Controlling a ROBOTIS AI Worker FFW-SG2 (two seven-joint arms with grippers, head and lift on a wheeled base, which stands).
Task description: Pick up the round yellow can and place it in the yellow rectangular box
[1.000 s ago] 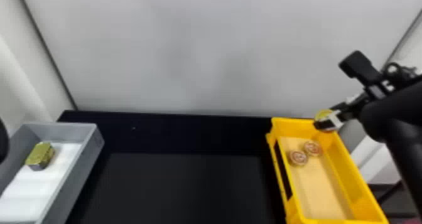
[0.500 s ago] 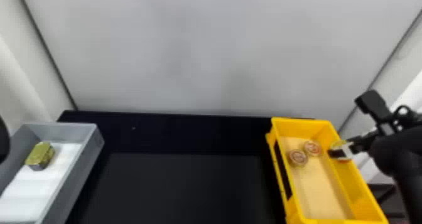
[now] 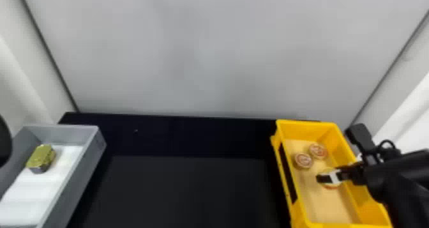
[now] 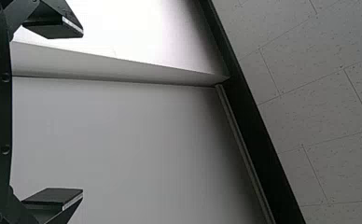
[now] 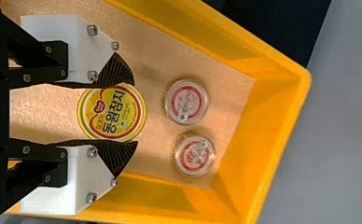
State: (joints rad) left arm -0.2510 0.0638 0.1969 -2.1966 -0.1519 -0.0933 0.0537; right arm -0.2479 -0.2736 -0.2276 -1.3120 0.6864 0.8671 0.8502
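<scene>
Our head looks down on the desk (image 3: 191, 192); our right wrist, closer, shares the yellow box (image 3: 303, 130); our left faces a wall (image 4: 114, 140).

Yellow box (image 3: 306, 131), roomy near end, round containers (image 3: 303, 160) (a pair) obstructing far end

Place: lab-like robot work cell; what building it belongs to cannot be told
Back wall (image 3: 207, 51): plain, smooth grey panel across the upper part of the head view
Worktop (image 3: 185, 192): black, lower middle
Containers: grey tray (image 3: 79, 176) at lower left, yellow rectangular box (image 3: 306, 130) at lower right
Machinery: black robot arm (image 3: 399, 173), lower right
Ceiling (image 4: 309, 116): speckled, office-type tiles, right side of the left wrist view, beside a dark frame bar (image 4: 258, 126)
</scene>
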